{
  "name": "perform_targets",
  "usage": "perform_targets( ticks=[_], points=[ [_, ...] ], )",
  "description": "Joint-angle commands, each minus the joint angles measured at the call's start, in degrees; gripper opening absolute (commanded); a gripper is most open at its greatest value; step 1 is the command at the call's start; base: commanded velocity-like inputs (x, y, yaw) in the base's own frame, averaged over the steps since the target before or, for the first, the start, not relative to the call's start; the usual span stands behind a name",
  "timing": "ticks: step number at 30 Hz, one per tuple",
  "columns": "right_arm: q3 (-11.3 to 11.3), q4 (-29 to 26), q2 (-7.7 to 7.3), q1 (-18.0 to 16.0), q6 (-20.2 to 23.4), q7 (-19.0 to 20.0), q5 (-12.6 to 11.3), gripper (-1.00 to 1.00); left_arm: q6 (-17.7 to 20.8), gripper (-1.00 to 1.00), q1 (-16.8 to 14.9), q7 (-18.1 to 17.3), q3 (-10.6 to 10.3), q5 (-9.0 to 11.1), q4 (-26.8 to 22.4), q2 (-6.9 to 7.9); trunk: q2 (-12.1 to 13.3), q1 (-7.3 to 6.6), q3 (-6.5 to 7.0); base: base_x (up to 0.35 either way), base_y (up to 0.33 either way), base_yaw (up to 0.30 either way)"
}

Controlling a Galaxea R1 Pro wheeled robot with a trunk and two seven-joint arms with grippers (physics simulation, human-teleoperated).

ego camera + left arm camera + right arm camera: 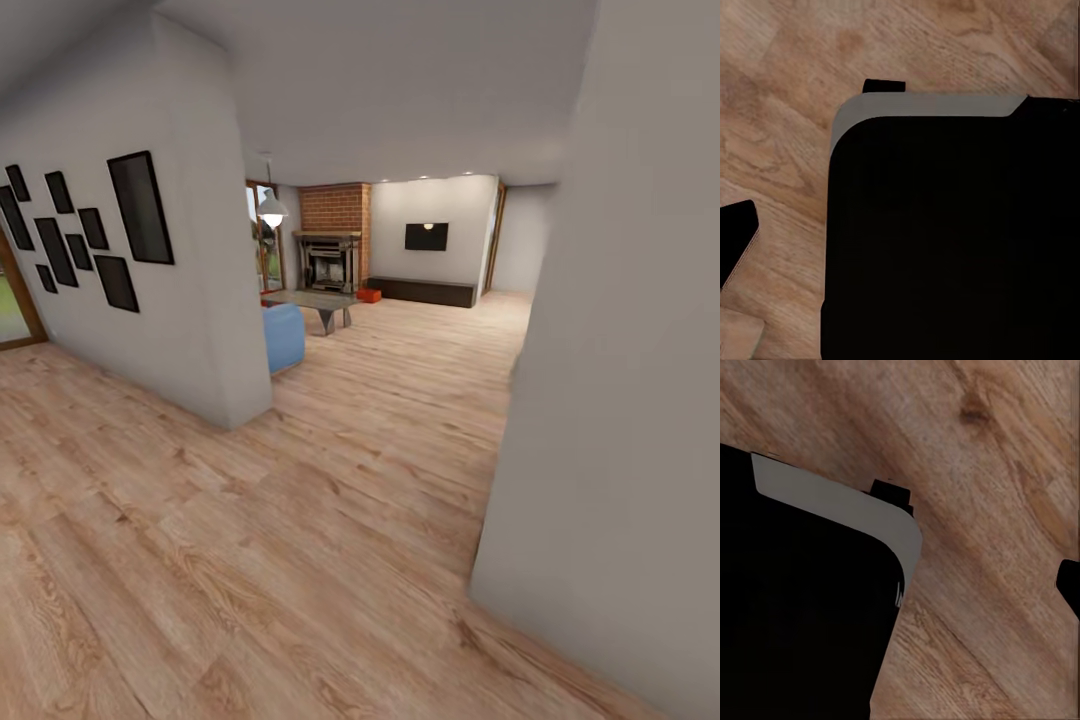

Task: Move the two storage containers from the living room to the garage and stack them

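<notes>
Down the hall, the brick fireplace anchors the living room. One orange-red storage container sits on the light wood-plank floor just right of its hearth, and a sliver of red (possibly the second container, too small to tell) shows left of the fireplace, beyond the blue sofa. A coffee table stands in front of the fireplace. Each wrist view shows a dark robot body over planks; whether the fingers are apart or together cannot be told.

Head view: looking forward down a hallway toward the distant fireplace. Both wrist views: close above the shared wood floor, facing down, beside the dark robot base.
</notes>
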Motion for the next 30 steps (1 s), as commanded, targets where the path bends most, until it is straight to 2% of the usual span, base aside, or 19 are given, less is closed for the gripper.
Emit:
perform_targets(
  ticks=[1,12,30],
  points=[
    [0.39,0.17,0.01,-0.06,-0.32,0.31,-0.61,1.00,-0.17,1.00,-0.02,0.09,0.06,0.34,0.03,-0.02,-0.02,0.03,-0.06,0.321,0.000,0.000],
    [0.38,0.17,0.12,-0.06,-0.31,0.30,-0.61,1.00,-0.17,1.00,-0.02,0.09,0.06,0.34,0.03,-0.02,-0.02,0.03,-0.06,0.321,0.000,0.017],
    [0.38,0.17,0.01,-0.06,-0.35,0.27,-0.61,1.00,-0.17,1.00,-0.02,0.09,0.08,0.34,0.03,-0.02,-0.02,0.03,-0.06,0.321,0.000,0.255]
  ],
)
